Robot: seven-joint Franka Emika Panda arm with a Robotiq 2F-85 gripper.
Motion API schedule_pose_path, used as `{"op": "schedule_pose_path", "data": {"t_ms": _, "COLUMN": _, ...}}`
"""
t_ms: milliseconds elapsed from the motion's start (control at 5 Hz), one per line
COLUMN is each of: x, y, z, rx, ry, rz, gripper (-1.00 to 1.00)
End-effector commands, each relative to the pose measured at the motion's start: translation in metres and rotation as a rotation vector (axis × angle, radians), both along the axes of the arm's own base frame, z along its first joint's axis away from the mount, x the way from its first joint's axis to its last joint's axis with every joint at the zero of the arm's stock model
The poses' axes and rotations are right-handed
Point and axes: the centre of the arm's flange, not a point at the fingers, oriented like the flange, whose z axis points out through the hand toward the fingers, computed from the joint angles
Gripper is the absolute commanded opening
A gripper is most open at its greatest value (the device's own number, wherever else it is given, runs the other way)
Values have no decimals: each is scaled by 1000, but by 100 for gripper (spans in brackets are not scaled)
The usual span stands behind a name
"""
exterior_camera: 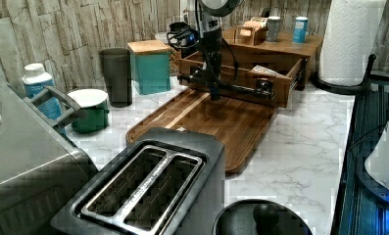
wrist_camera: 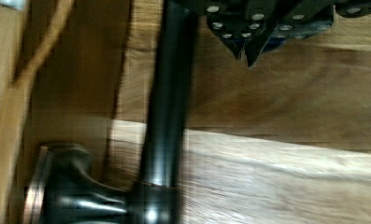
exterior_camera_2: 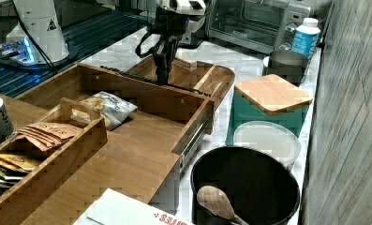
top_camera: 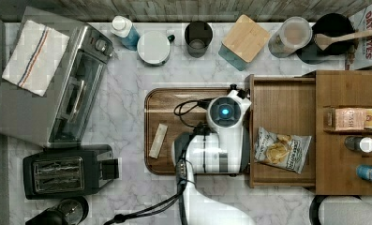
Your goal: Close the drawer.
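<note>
You are seeing the wooden tray (top_camera: 174, 105) lying on the marble counter (top_camera: 127, 93), butting against the drawer (top_camera: 282, 103) on the top view's left. The gripper (wrist_camera: 246, 53) is hanging over the tray just beside the drawer's dark bar handle (wrist_camera: 167, 93), its fingertips pressed together and gripping nothing. The drawer is standing pulled out from its cabinet (top_camera: 347, 89), with a chip bag (top_camera: 282, 150) lying on its floor. On the top view's right, bottles (top_camera: 361, 144) are standing on the cabinet's top.
</note>
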Motion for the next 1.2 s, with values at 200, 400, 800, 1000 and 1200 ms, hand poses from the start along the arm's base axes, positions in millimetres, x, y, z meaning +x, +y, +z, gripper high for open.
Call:
{"op": "schedule_pose_path", "data": {"t_ms": 200, "x": 0, "y": -174, "z": 62, "rx": -27, "ry": -118, "rz": -183, "gripper": -100}}
{"op": "schedule_pose_path", "data": {"t_ms": 400, "x": -8, "y": -250, "z": 78, "rx": -51, "ry": -138, "rz": -244, "gripper": -100}}
{"op": "schedule_pose_path", "data": {"t_ms": 800, "x": -21, "y": -379, "z": 110, "rx": -107, "ry": -201, "rz": -286, "gripper": -100}}
{"op": "schedule_pose_path", "data": {"t_ms": 1000, "x": -26, "y": -376, "z": 130, "rx": -193, "ry": -177, "rz": -352, "gripper": -100}}
{"op": "schedule_pose_path", "data": {"t_ms": 1200, "x": -26, "y": -376, "z": 130, "rx": -193, "ry": -178, "rz": -352, "gripper": -100}}
